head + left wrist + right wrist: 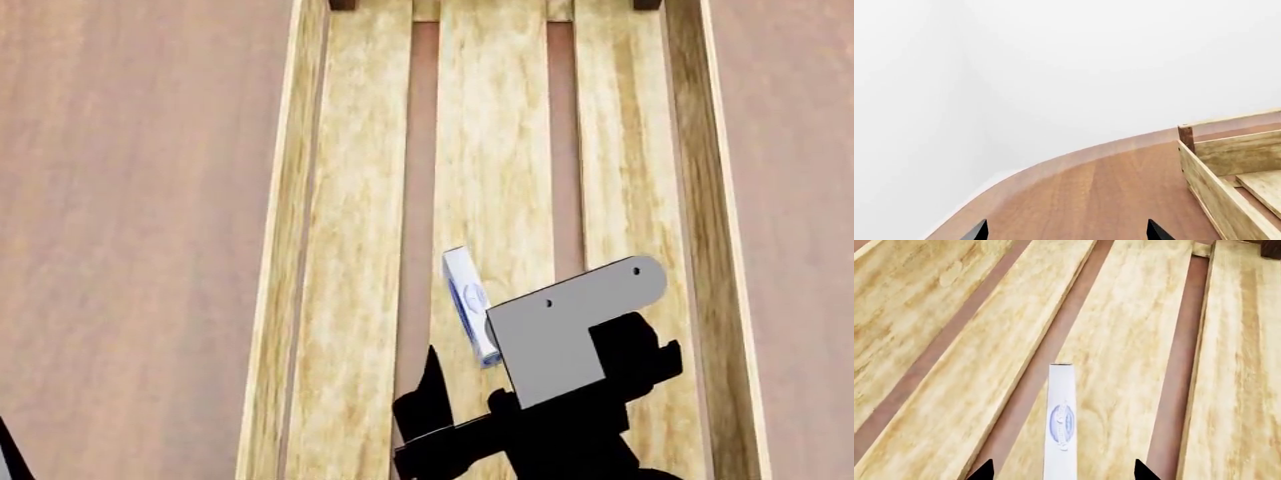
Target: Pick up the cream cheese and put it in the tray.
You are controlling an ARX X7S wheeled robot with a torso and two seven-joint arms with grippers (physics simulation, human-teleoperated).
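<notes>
The cream cheese (1061,422), a thin white box with a blue oval logo, stands on its narrow edge on a slat inside the tray (934,390). From the head camera the cream cheese (469,303) sits near the middle of the tray (304,250), just ahead of my right arm. My right gripper (1061,471) is open, its dark fingertips wide apart on either side of the box with gaps showing. The right gripper (478,372) is partly hidden under its grey mount. My left gripper (1067,231) is open over bare table beside a corner of the tray (1217,192).
The brown wooden table (134,200) flanks the tray on both sides. Its curved edge (1054,162) meets a white wall in the left wrist view. A dark corner post (1185,136) stands at the tray's end.
</notes>
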